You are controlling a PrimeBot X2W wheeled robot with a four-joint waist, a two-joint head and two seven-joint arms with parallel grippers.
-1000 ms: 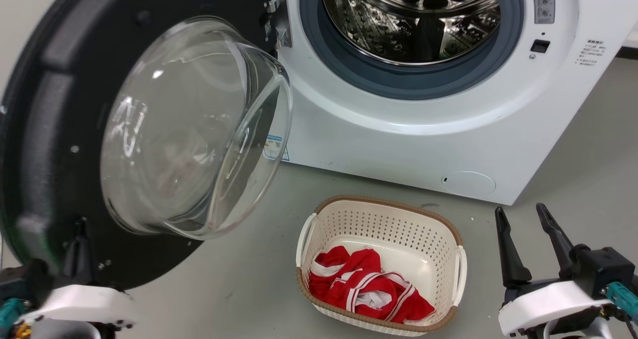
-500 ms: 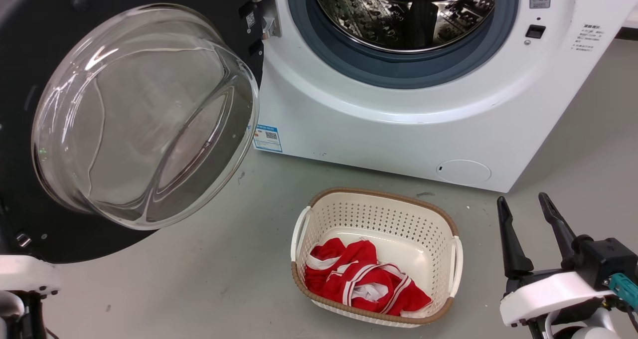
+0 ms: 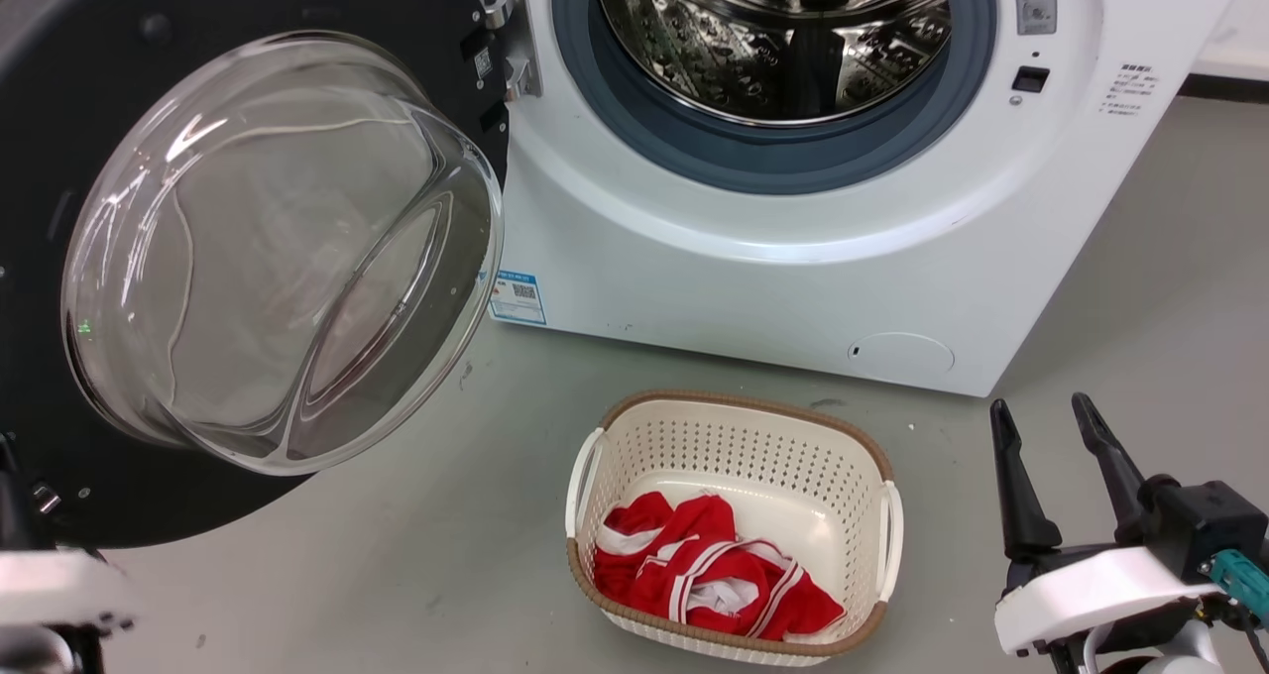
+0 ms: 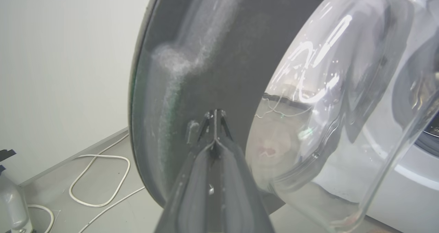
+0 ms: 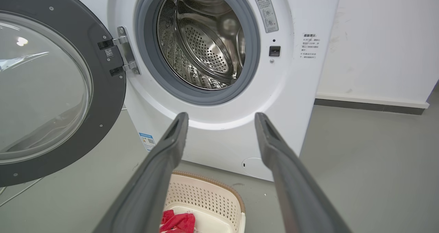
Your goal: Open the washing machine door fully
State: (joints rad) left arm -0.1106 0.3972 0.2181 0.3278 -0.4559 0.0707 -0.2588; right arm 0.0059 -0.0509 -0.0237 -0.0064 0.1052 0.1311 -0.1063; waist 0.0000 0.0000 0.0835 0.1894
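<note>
Left gripper [image 4: 215,114]: fingers pressed together, nothing between them, tips at the inner black face of the washing machine door [image 4: 192,54]; whether they touch it cannot be told.
Right gripper [image 3: 1038,408]: fingers spread wide, empty, well apart from the door, near the laundry basket [image 3: 744,401].
Door position: upright, swung out to the left of the washing machine [image 3: 744,278], drum mouth uncovered.
Key relation: door face lies straight ahead of the left fingertips; hinge [image 3: 501,35] on the door's machine-side edge, axis vertical; left arm nearer, so a push away from the drum would likely widen the swing.
Writing: blue sticker [image 3: 517,297] with a QR code; warning label [image 5: 264,10] with a triangle; text too small to read.
</note>
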